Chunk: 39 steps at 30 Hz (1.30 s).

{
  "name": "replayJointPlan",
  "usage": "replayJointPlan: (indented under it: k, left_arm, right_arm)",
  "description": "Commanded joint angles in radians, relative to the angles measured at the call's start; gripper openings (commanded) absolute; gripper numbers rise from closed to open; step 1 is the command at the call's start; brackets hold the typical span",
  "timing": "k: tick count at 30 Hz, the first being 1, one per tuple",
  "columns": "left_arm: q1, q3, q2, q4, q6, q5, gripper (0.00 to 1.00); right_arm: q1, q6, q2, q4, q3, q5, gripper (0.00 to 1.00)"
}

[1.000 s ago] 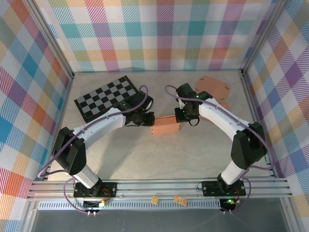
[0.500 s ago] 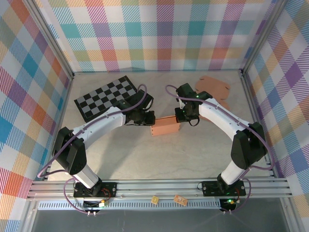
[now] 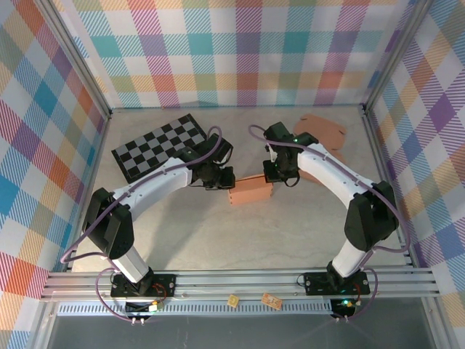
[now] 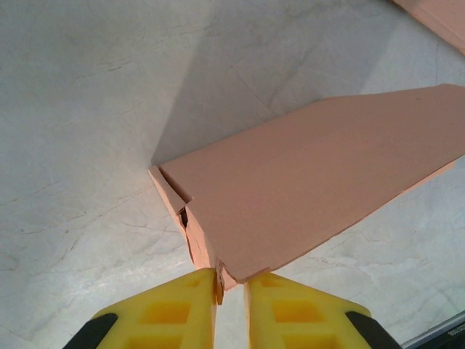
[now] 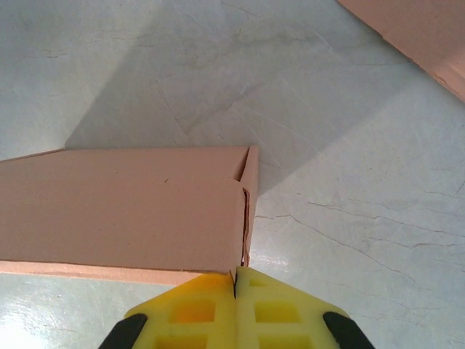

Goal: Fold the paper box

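- top view: one box just below mid-frame on the table, long side running left to right, walls up, by the look of it only partly folded.
- left gripper touching its left end, right gripper at its upper right corner; two grippers in all.
- one board at upper left, well apart from the box; two flat sheets at upper right, the lower one partly hidden.
- left wrist view: box across mid-frame, its near corner poking into the narrow slit between the yellow fingers; nearly together, but cannot tell whether pinching the flap or merely straddling it.
- ragged, layered edge at that corner; likely risk: a pull or twist here could tear or crease the flap instead of folding it.
- one sheet corner at upper right.
- right wrist view: fingers nearly closed, most likely pinching the thin box wall or end flap between them, tips touching the lower right corner of the box beside the end flap.
- risk: nearly closed tips shoving a light box, with an uncertain hold at the other end, could slide or spin it on the smooth table rather than tuck anything in; end flap a little ajar and could spring back out.
- one sheet edge at upper right.
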Motion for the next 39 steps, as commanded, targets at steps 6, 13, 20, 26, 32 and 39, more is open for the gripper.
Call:
replayJointPlan:
  k: [6, 13, 20, 26, 32, 39]
  left_arm:
    - [0.002, 0.035, 0.012, -0.056, -0.034, 0.046, 0.24]
    - [0.003, 0.038, 0.02, -0.073, -0.024, 0.041, 0.23]
    - [0.003, 0.046, 0.021, -0.07, -0.031, 0.049, 0.17]
    - [0.003, 0.059, 0.027, -0.084, -0.03, 0.059, 0.14]
    - [0.003, 0.078, 0.037, -0.102, -0.033, 0.067, 0.13]
    - [0.003, 0.09, 0.05, -0.098, -0.06, 0.093, 0.12]
  right_arm:
    - [-0.01, 0.018, 0.027, -0.055, 0.05, -0.031, 0.0]
    - [-0.012, 0.019, 0.031, -0.059, 0.053, -0.035, 0.0]
    - [-0.012, 0.022, 0.023, -0.057, 0.042, -0.033, 0.0]
    - [-0.013, 0.023, 0.024, -0.054, 0.044, -0.029, 0.0]
    - [-0.012, 0.026, 0.026, -0.054, 0.045, -0.028, 0.0]
    - [-0.012, 0.027, 0.025, -0.051, 0.042, -0.029, 0.0]
